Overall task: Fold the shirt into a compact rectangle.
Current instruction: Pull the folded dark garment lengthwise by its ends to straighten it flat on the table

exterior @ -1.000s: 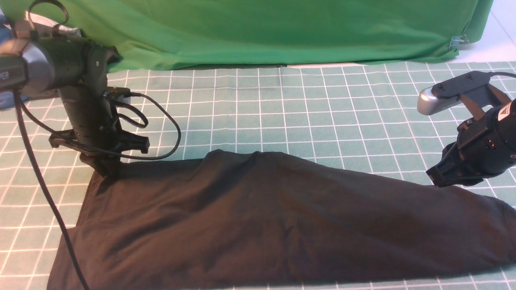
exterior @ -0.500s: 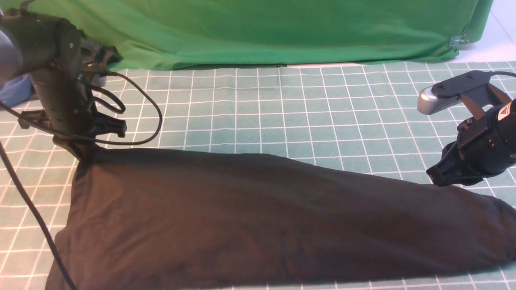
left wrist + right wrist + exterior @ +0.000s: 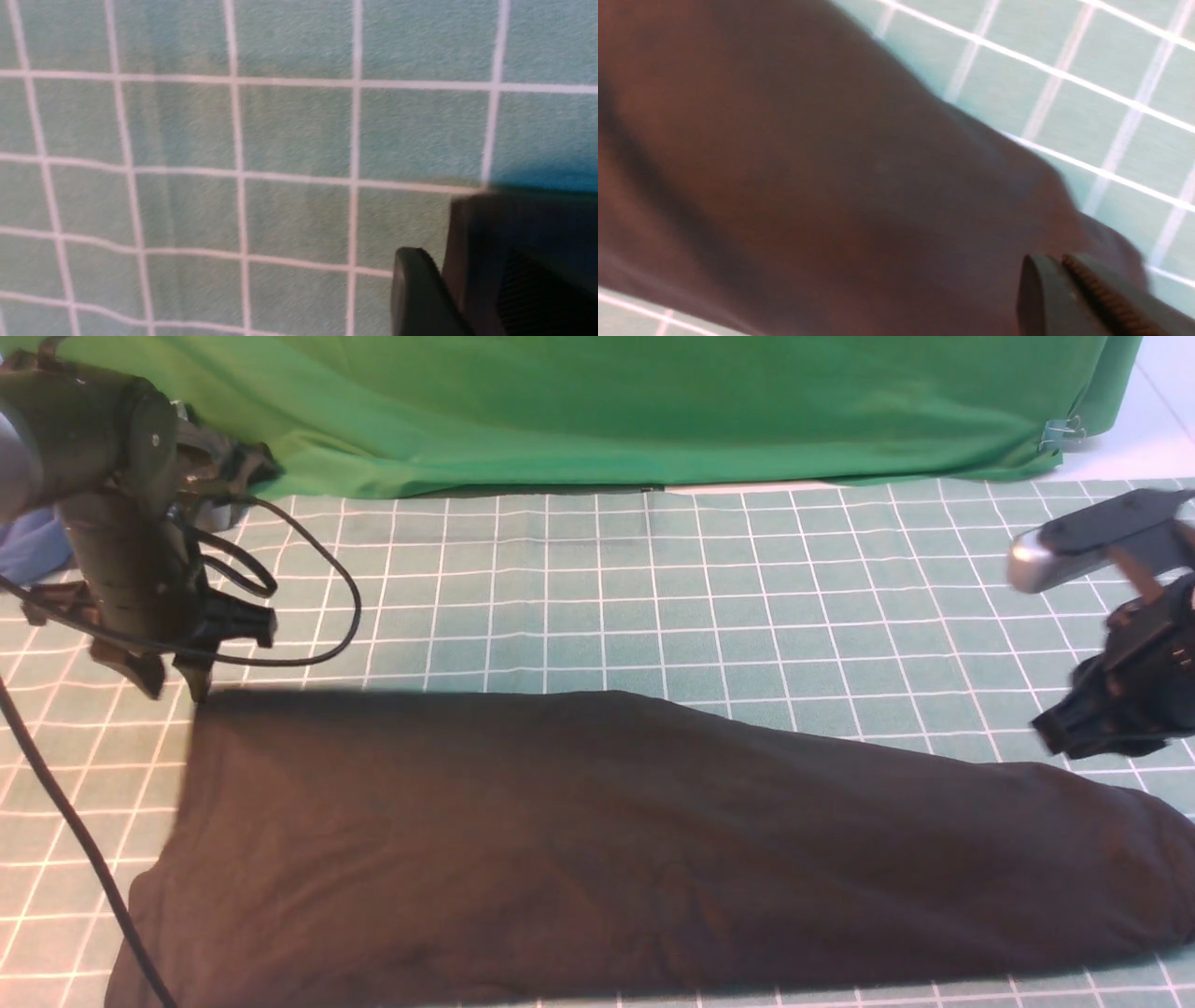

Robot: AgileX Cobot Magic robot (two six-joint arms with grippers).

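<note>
Shirt [image 3: 597, 840] partway to a compact rectangle: folded lengthwise into one long black band, print and neck label out of sight, no sleeve showing. Cross folds to shorten the band apparently yet to come.

Left pincer [image 3: 170, 686]: fingers parted, empty, tips pointing down just beside the band's far left corner. Dark cloth edge showing between its fingers [image 3: 420, 294] in the wrist view.

Right pincer [image 3: 1053, 739]: closed, fingers [image 3: 1064, 289] pressed together, nothing seen between them. Poised just above the band's far edge near the right end, dark fabric below.

Outward from both: band stretched left to right across the near half of the green grid mat [image 3: 597, 597], its right tip running to the picture's edge. Far half of the mat bare. Green backdrop cloth [image 3: 607, 411] along the far side.
</note>
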